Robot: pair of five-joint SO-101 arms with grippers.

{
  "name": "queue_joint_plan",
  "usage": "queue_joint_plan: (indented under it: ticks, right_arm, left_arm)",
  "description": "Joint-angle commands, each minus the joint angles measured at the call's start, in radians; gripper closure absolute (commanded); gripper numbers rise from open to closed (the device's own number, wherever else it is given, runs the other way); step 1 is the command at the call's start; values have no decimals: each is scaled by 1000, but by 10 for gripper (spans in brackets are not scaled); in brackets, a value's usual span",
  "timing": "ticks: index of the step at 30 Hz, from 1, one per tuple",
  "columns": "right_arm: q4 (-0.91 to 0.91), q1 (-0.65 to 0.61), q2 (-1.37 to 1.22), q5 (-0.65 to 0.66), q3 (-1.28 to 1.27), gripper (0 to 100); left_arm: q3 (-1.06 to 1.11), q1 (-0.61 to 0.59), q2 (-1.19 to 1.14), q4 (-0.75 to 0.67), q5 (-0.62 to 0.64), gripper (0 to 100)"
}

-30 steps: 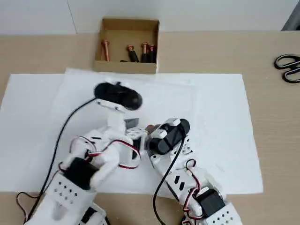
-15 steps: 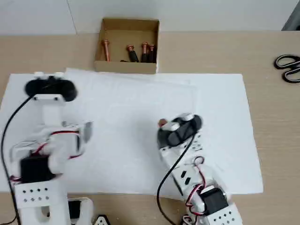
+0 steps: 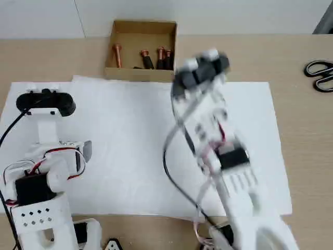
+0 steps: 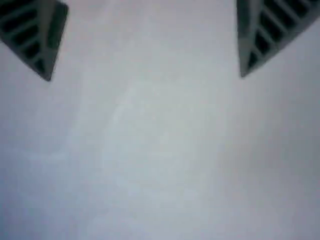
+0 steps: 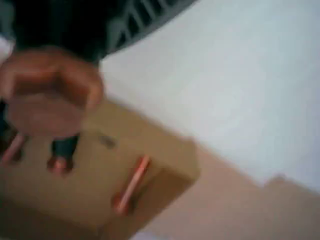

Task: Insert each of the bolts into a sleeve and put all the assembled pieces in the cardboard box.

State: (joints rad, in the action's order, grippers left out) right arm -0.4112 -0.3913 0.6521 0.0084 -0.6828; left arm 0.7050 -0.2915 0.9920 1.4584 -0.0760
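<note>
Holding a bolt [image 5: 50, 90], probably sleeved, the right tool [image 3: 199, 72] hangs at the cardboard box [image 3: 140, 25]; four pieces [image 3: 147, 60] lie below it already. The left tool [image 4: 145, 40] is released.

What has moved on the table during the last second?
The right arm carried a bolt from the middle of the paper to the right edge of the box. The left arm drew back to the left, fingers open. The pieces in the box and the scissors stayed.
</note>
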Motion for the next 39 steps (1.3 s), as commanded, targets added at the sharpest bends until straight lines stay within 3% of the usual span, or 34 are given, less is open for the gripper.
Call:
queue_joint_plan:
  ticks: [1, 11, 19, 28, 35, 39]
  right_arm:
    - [162, 8, -374, 12, 295, 995]
    - [515, -28, -1133, 12, 893, 995]
    - [532, -68, -1515, 12, 1269, 995]
    - [530, -65, -1733, 12, 1450, 982]
    - [403, -65, -1735, 14, 1455, 760]
    - [401, -62, -1735, 14, 1485, 757]
  left_arm:
    - [-38, -6, 9, 3, -5, 773]
    - [47, -9, 9, 0, -6, 773]
    - [50, -9, 9, -2, -6, 773]
    - [51, -6, 5, -3, -6, 773]
    - [51, -5, 5, -3, -6, 773]
    - [51, -5, 5, -3, -6, 773]
